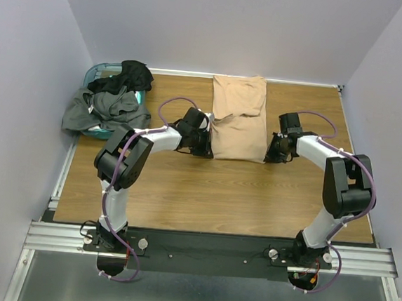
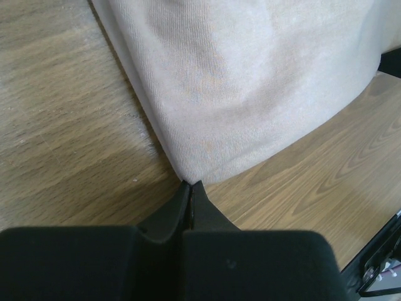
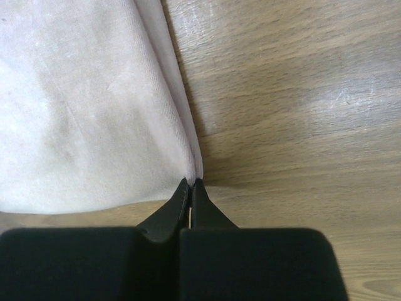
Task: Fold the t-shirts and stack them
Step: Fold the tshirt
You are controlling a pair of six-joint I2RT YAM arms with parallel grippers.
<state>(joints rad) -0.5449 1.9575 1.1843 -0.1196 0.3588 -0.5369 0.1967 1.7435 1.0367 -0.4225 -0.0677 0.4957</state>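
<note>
Fine-knit tan t-shirt (image 1: 239,118), folded into long strip, lies mid wood-grain table (image 1: 184,184). Wrist views: left gripper (image 2: 190,184), right gripper (image 3: 190,182) each pinch near corner, jaws pressed tight. Overhead alone shows dark shirts (image 1: 112,100) heaped over teal basket (image 1: 97,69).

tan t-shirt (image 2: 250,81): fine knit cloth, matt and soft, as I read it
table (image 1: 183,191): wood-grain top, smooth, with a faint sheen in my wrist views
left gripper (image 2: 190,184), right gripper (image 3: 190,182): matt black, plastic-looking
basket (image 1: 94,73): teal plastic
dark t-shirts (image 1: 110,104): matt cloth, grey and black
base rail (image 1: 53,235): bare metal, satin finish
</note>
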